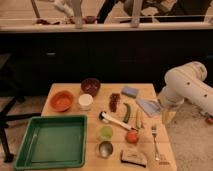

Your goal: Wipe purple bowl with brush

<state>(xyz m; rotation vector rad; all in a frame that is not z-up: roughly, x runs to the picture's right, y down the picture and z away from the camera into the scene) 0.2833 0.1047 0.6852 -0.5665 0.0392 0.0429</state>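
Wooden table (145,150), observed from the front. The white robot arm (187,86) enters from the right. Its gripper (167,116) hangs at the table's right edge, just beside a folded grey-blue cloth (149,106). Whether the gripper is spread or pressed together cannot be told, and nothing is seen in its hold.

Purple bowl (90,86): upright at the back of the table, left of centre, well apart from the gripper. An orange bowl (62,100) stands to its front left and a small white cup (85,101) just in front of it.

Brush (116,121): lying flat near the table's centre, round head toward the left, white handle running to the front right. It is apart from the purple bowl, with the white cup between them.

Other items: a green tray (30,155) at front left; a blue sponge (130,91) at the back; a dark red item (115,102) and a long green vegetable (127,112) near the brush; a green cup (105,132), a metal cup (105,148), an orange-red fruit (132,136), a dark scrubber (133,158) and a fork (155,142) toward the front.
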